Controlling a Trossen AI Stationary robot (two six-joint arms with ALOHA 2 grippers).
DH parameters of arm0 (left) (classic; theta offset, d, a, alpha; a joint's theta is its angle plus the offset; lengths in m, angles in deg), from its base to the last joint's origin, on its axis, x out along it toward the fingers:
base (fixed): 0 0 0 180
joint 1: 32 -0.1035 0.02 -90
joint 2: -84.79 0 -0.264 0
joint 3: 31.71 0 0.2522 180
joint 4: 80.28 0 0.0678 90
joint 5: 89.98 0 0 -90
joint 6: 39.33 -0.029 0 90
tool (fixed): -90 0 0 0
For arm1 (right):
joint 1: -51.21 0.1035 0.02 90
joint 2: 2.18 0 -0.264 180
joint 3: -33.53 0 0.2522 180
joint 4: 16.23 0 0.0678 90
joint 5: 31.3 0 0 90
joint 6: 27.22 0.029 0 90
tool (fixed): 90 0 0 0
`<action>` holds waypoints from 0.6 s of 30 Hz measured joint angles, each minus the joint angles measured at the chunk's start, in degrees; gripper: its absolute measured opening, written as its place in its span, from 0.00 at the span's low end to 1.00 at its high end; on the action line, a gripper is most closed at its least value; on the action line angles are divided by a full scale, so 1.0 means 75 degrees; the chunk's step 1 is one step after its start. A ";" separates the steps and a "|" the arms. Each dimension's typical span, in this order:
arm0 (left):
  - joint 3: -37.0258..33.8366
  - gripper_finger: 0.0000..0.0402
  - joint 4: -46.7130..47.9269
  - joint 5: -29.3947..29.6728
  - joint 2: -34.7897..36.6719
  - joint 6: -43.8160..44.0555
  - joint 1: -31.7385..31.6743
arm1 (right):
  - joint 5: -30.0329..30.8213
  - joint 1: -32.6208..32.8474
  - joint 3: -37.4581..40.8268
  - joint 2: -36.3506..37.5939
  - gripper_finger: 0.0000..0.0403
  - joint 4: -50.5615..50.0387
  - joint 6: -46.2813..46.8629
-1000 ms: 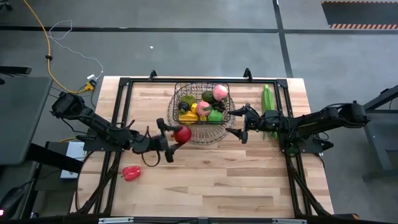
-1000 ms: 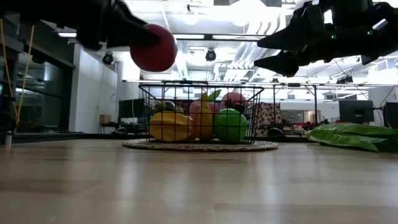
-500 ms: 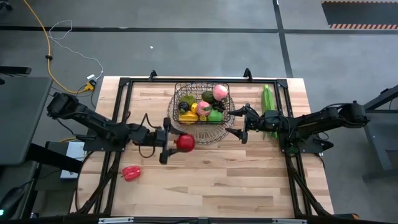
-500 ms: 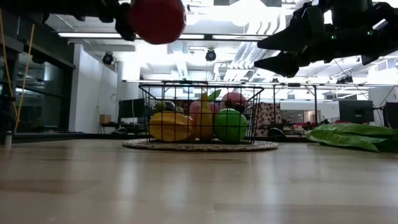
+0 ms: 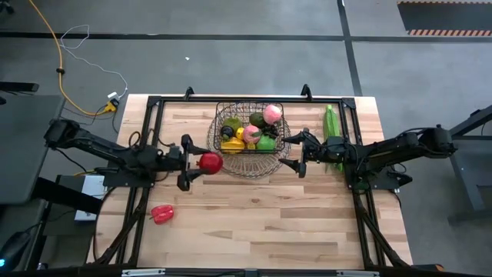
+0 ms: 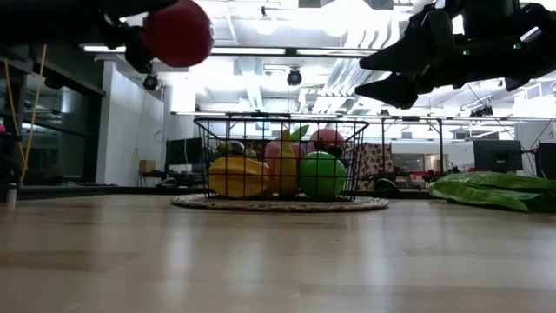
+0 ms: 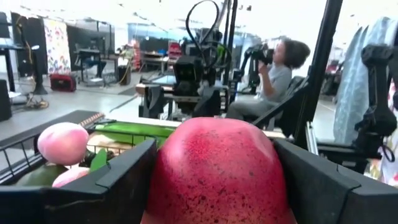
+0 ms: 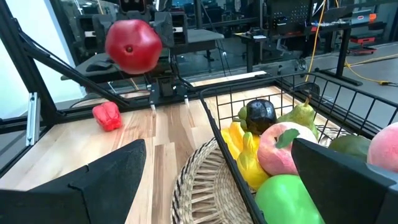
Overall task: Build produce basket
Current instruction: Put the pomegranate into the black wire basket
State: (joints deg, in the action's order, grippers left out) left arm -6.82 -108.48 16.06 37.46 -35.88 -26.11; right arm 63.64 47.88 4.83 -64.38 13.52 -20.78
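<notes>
Left hand [image 5: 194,162] squeezes a red apple [image 5: 210,162], up off the desk [image 5: 269,215] at the basket's [image 5: 250,165] nine o'clock. If it lets go too soon, the apple could hit the rim and roll away. Right hand [image 5: 300,153] waits wide open and empty at three o'clock.

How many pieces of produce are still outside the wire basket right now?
3: a round red apple held in the left gripper beside the dark wire basket, a red pepper on the table's left, and a long green husk at right. Others may be hidden.
</notes>
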 joint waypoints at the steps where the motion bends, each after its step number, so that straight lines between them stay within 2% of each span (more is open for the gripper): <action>1: -0.0071 0.72 -0.0010 0.0000 0.0135 0.0000 0.0000 | 0.0001 0.0000 0.0000 0.0000 0.97 0.0000 0.0005; 5: -0.0208 0.72 0.0018 0.0015 0.0409 0.0062 -0.0003 | 0.0001 -0.0001 0.0000 0.0000 0.97 0.0003 0.0020; 18: -0.0208 0.72 -0.0045 0.0011 0.0384 0.0191 -0.0003 | 0.0001 0.0000 0.0000 0.0000 0.97 0.0058 -0.0041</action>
State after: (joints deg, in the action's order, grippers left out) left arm -8.39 -108.82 16.14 40.34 -34.44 -26.13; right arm 63.65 47.88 4.83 -64.38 13.95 -21.09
